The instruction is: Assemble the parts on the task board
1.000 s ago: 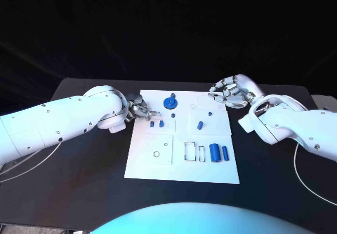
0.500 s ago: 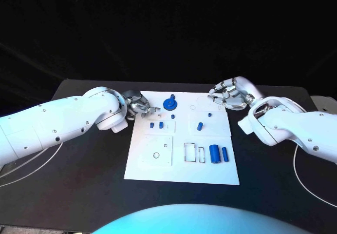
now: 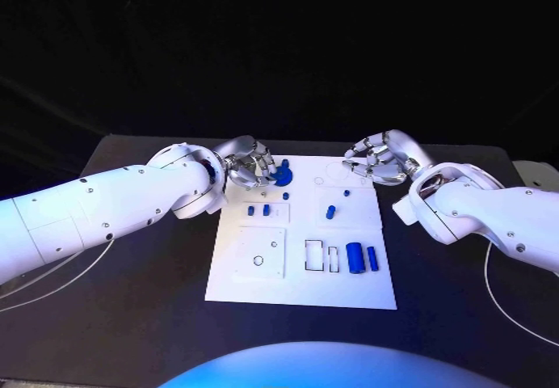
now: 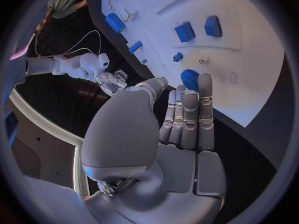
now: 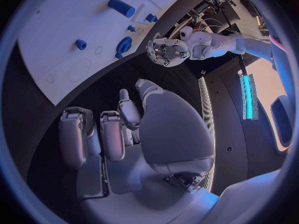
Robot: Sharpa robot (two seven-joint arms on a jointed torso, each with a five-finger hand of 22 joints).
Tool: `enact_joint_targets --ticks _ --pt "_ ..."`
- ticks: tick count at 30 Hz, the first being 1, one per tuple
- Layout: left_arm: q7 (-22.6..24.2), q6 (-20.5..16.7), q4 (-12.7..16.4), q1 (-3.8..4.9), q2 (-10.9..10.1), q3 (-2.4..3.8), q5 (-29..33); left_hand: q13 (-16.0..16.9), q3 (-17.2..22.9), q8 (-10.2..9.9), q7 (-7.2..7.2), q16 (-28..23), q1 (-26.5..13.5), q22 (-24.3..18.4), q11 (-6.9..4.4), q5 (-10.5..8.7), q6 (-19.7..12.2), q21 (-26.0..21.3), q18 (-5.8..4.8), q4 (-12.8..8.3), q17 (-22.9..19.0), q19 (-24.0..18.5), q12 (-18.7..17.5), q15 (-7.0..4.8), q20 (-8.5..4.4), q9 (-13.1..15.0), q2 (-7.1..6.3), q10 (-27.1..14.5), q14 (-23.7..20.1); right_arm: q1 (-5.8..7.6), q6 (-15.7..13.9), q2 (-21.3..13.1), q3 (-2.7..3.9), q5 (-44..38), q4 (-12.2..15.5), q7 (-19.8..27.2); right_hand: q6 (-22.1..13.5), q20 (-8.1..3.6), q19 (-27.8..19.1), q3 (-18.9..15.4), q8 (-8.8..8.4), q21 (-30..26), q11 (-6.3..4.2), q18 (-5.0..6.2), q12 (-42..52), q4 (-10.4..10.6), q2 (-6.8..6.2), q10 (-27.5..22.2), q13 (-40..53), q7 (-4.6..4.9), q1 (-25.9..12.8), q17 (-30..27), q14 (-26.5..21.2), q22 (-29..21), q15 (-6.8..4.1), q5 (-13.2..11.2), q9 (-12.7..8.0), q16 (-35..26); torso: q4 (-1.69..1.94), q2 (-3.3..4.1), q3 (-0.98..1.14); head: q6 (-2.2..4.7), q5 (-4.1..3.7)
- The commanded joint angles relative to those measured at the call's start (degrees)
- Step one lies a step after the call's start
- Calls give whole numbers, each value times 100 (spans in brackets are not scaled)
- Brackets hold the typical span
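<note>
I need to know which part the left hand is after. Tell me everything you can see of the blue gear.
The blue gear is a round toothed wheel with a short peg on top, plastic by its look. It lies flat near the task board's far edge. The left hand is beside it, fingers curved and reaching its rim; contact cannot be told.

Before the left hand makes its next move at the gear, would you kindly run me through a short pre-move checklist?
1. Left hand free of any part: ok, fingers apart, nothing held.
2. Left hand near the blue gear: ok, fingertips beside it in the left wrist view.
3. Fingers touching the gear: cannot tell.
4. Right hand clear of the parts: ok, it sits at the far right corner of the task board, holding nothing.
5. Two blue cylinders lying on the board: ok.
6. Gear fully seated on its post: cannot tell.
</note>
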Motion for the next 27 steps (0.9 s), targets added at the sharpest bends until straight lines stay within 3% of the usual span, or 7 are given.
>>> enact_joint_targets --ticks 1,12,27 --pt "611 -215 -71 -15 91 -12 -1158 -143 56 -69 29 76 64 23 -3 -10 57 -3 78 -91 17 0 -131 9 35 -88 -25 -32 -3 -4 48 9 0 -12 -1 51 -31 -40 172 30 18 -27 -5 35 -30 -3 -10 -29 -5 1 -59 780 396 1024 -48 33 10 -16 -9 8 -2 29 -4" --pt "422 464 -324 -35 363 -29 -2319 -579 222 -408 7 591 -28 183 38 -14 216 238 79 -265 388 54 -543 34 61 -402 -98 -80 345 -5 24 15 0 -12 0 65 -34 -41 151 45 23 -67 -6 44 -69 -6 -16 -56 -39 0 -56 748 386 1001 -50 37 11 -38 -13 10 2 66 -32" --pt "337 924 -568 -36 669 -33 -2632 -814 281 -618 -28 1047 -133 339 42 -28 410 482 80 -340 806 108 -757 41 69 -557 -133 28 670 -5 11 30 1 -13 2 74 -41 -42 132 64 28 -104 -7 53 -149 -6 -23 -112 -108 0 -54 716 375 979 -52 41 12 -61 -12 9 4 61 -51"
